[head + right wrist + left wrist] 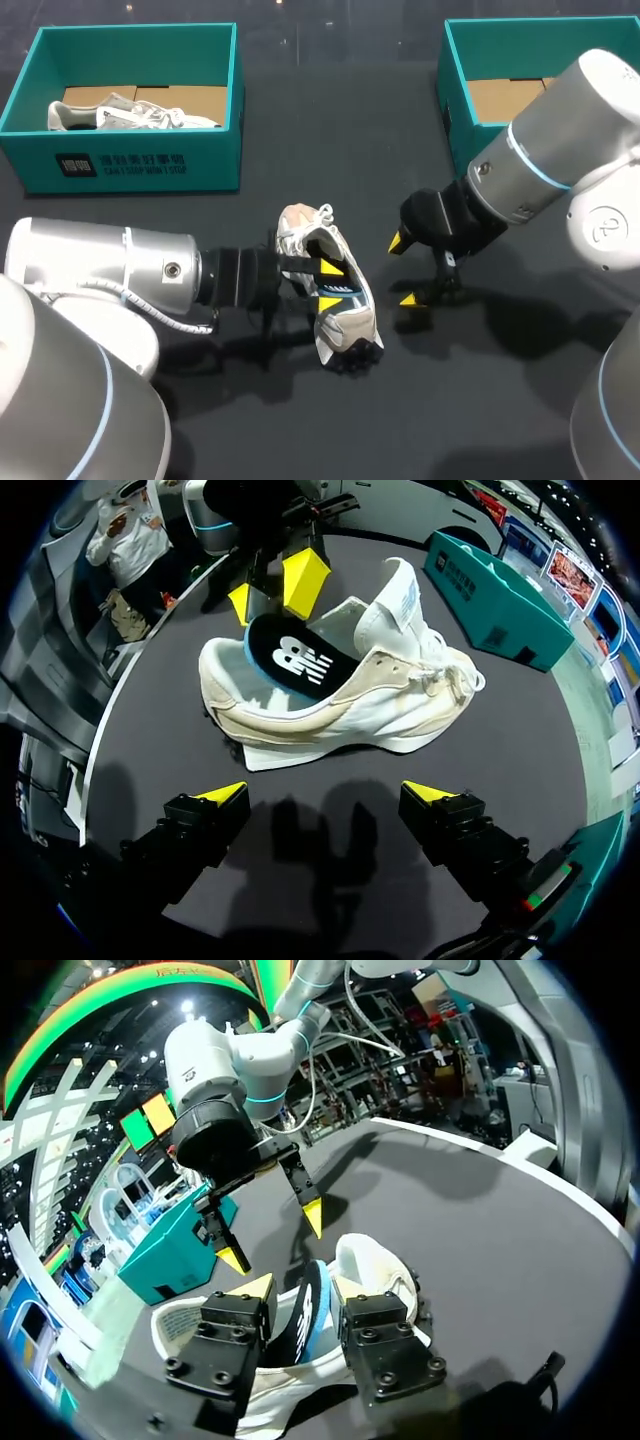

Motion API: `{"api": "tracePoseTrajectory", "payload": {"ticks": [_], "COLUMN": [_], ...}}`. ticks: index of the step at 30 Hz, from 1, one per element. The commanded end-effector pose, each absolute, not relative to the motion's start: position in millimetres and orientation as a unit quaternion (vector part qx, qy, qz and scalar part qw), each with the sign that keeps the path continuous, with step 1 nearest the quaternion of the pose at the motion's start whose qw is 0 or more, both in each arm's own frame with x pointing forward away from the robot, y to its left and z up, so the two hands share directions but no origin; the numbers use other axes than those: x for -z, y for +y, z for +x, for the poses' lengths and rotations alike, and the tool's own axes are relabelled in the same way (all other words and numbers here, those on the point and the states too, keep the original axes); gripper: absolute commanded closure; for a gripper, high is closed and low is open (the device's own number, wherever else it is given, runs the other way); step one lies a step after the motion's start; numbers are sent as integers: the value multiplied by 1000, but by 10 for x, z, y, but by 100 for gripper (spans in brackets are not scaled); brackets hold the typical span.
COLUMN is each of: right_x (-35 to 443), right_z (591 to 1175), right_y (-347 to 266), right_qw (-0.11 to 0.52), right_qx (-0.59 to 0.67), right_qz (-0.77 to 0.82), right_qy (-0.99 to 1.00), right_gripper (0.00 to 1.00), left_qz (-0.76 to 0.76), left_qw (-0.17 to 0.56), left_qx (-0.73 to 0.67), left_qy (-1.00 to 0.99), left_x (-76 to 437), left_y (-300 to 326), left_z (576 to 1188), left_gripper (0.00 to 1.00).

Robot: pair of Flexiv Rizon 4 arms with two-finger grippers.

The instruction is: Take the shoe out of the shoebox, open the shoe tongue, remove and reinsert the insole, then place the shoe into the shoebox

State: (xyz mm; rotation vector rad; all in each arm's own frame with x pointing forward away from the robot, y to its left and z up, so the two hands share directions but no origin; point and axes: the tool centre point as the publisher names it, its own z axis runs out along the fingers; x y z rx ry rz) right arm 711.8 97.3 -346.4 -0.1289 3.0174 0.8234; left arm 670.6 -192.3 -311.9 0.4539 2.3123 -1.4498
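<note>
The dark worktop (330, 130) carries two teal boxes. The left shoebox (120, 165) is in full sight. The right shoebox (455, 90) is partly cut off behind the right arm, so most of its inside is hidden.

I count two shoes. A spare shoe (130, 115) lies in the left shoebox, and the white shoe (345, 325) is out on the worktop between the two hands.

The left hand (297, 1290) sits at the shoe's opening with its fingers apart, not clamped on anything. The right hand (325, 792) hangs near the shoe's side, clear of it, spread wide and holding nothing.

One black insole (295, 660) pokes partway out of the shoe, between the left hand's fingers. Its front end is hidden inside.
</note>
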Motion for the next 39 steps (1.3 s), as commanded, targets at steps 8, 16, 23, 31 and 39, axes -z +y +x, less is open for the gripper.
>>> {"api": "tracePoseTrajectory", "payload": {"ticks": [8, 16, 23, 31, 39], "right_x": [3163, 3148, 3148, 3148, 3148], "right_z": [7041, 7015, 7015, 7015, 7015], "right_y": [405, 304, 304, 304, 304], "right_qw": [14, 17, 17, 17, 17], "right_qx": [-253, -270, -270, -270, -270], "right_qz": [-26, -7, -7, -7, -7], "right_qy": [967, 963, 963, 963, 963], "right_gripper": [0, 0, 0, 0, 0], "left_qz": [219, 285, 359, 418, 418], "left_qw": [121, 82, 20, -47, -47], "left_qx": [452, 416, 371, 353, 353], "left_qy": [856, 860, 856, 836, 836], "left_x": [3055, 2945, 2784, 2718, 2718], "left_y": [-1577, -1254, -1030, -895, -895], "left_z": [6711, 6797, 6901, 6954, 6954], "left_gripper": [62, 62, 64, 100, 100]}}
